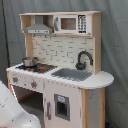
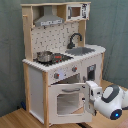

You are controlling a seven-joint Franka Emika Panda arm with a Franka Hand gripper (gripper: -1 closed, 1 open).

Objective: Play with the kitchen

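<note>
The kitchen (image 1: 75, 100) (image 2: 37, 82) is a tall white and light-wood toy set with a hood (image 2: 49, 19), a microwave (image 1: 70, 23), a black faucet (image 2: 75, 39) and a grey sink (image 1: 71, 74). A small metal pot (image 2: 44, 56) (image 1: 29, 61) sits on the black-red stovetop. The oven door (image 2: 67, 100) hangs ajar, swung outward. In the second exterior view my gripper (image 2: 91, 91) is at the door's right edge, with the white wrist (image 2: 111, 101) behind it. In the first exterior view only the white arm (image 1: 12, 112) shows at the lower left.
A grey curtain (image 2: 115, 30) hangs behind the set. It stands on a light wooden surface (image 2: 15, 120). A lower cupboard door with a dark window (image 1: 61, 106) is beside the oven.
</note>
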